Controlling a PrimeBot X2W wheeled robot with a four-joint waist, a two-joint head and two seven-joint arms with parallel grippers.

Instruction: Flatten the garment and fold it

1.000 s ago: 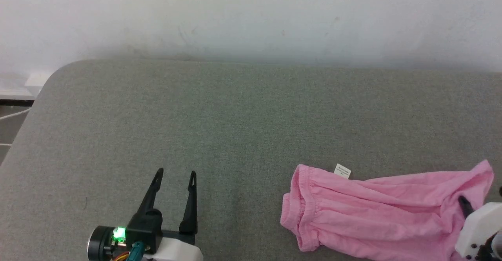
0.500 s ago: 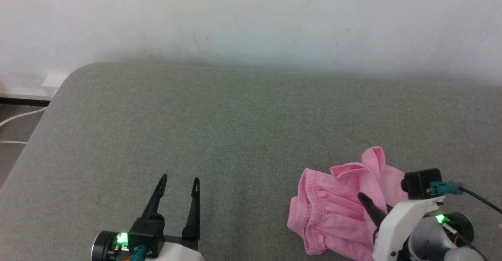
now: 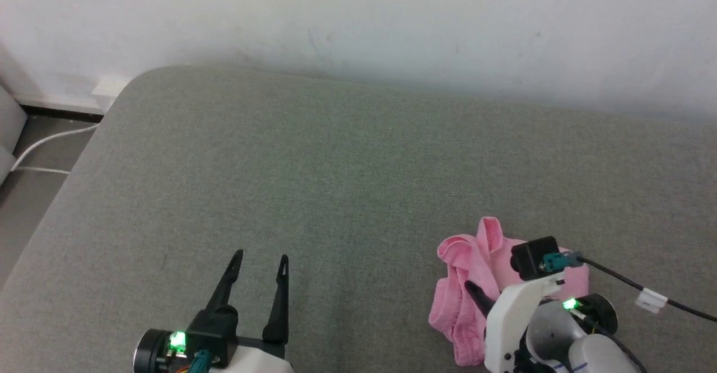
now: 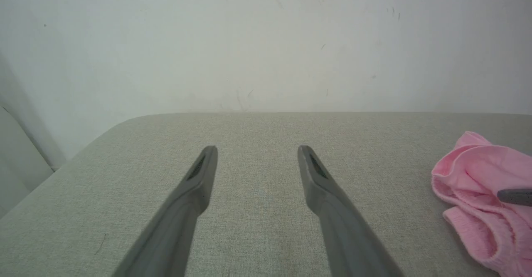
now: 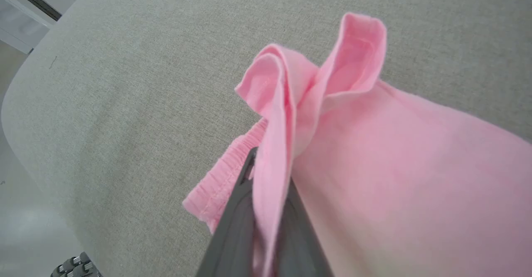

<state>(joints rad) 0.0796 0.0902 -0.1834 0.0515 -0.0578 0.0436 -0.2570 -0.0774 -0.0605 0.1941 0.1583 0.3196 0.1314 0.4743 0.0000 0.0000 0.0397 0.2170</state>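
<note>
A: Where is the garment [image 3: 468, 261] found on the counter [image 3: 336, 166]?

B: It is found on the near right part of the counter, gathered into a crumpled pink heap. One fold is raised up from the heap, and a gathered hem is seen at the side of the heap toward the counter's middle.

A: What can be said of the right hand [image 3: 476, 294]?

B: It is closed narrowly on the garment. In the right wrist view, a fold of the pink cloth [image 5: 395, 144] is pinched between the two dark fingers of the right hand [image 5: 268, 173]. The cloth is drawn up over the counter's grey fabric.

A: And the left hand [image 3: 262, 255]?

B: It is held over the near left part of the counter, and nothing is gripped. In the left wrist view its fingers are spread wide [image 4: 257, 148], with bare counter seen between them. The garment [image 4: 478, 177] is seen there well apart, toward the counter's right side.

A: What is seen around the counter?

B: A pale wall [image 3: 358, 14] is seen behind its far edge. A white cable [image 3: 50, 138] is laid on the floor past its rounded left corner.
</note>
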